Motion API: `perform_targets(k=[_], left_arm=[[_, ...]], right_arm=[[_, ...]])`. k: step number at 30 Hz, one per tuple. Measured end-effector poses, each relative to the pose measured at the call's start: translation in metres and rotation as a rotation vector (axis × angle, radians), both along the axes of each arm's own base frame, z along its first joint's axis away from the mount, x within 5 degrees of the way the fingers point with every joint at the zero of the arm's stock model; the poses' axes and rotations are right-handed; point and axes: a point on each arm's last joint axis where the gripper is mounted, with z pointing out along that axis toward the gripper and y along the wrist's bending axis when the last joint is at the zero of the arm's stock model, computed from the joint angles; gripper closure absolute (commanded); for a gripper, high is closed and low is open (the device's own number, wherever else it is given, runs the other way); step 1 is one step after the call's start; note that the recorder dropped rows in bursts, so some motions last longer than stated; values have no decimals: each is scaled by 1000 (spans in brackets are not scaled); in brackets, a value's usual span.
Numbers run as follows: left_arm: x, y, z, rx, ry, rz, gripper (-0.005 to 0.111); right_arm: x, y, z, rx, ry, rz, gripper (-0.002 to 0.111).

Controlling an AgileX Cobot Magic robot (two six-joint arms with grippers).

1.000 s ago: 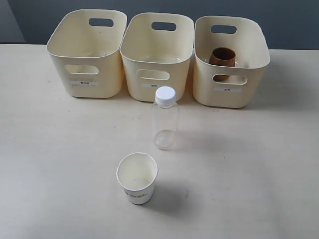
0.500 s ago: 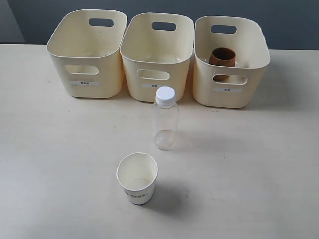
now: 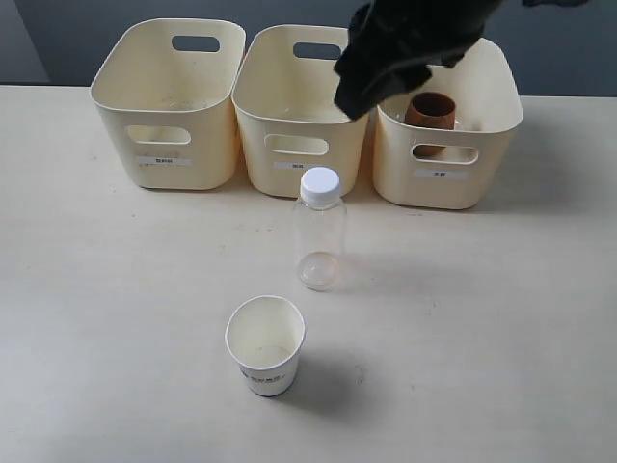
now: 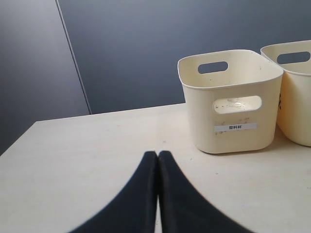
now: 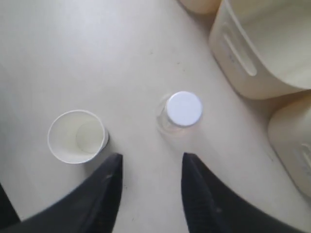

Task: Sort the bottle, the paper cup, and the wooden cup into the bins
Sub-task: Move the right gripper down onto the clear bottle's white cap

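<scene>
The clear bottle (image 3: 320, 231) with its white cap (image 5: 183, 108) stands upright in the middle of the table. In front of it, upright, is the white paper cup (image 3: 265, 344) (image 5: 77, 136). The wooden cup (image 3: 430, 113) sits inside the right bin (image 3: 445, 178). The middle bin (image 3: 301, 164) and left bin (image 3: 166, 159) (image 4: 232, 104) hold nothing I can see. My right gripper (image 5: 151, 162) is open, high above the table, looking down on bottle and cup; in the exterior view it is a dark blur (image 3: 386, 58) over the middle and right bins. My left gripper (image 4: 157, 155) is shut and empty, well above the table.
The pale table (image 3: 501, 318) stretches wide around bottle and cup. A dark wall (image 4: 136, 48) stands behind the bins. The three bins sit side by side along the far edge, almost touching.
My right arm has come into the exterior view from the top right, over the middle and right bins. The bottle, cups and bins have not moved.
</scene>
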Motion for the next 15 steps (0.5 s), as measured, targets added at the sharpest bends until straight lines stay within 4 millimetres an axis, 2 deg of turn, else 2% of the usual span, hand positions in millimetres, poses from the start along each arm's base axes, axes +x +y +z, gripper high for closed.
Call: perform_targets(k=[2,4,10,15], left_arm=[[0,0,0,0,0,0,107],[0,0,0,0,0,0,107],[0,0,0,0,0,0,107],[0,0,0,0,0,0,107]], right_arm=[[0,4,-12,-21,35,10,51],[4,7,-21,-34,54,9,47],[22,18,-42,-28,50,-13,47],[39,28,-70,-56,76,-25,42]])
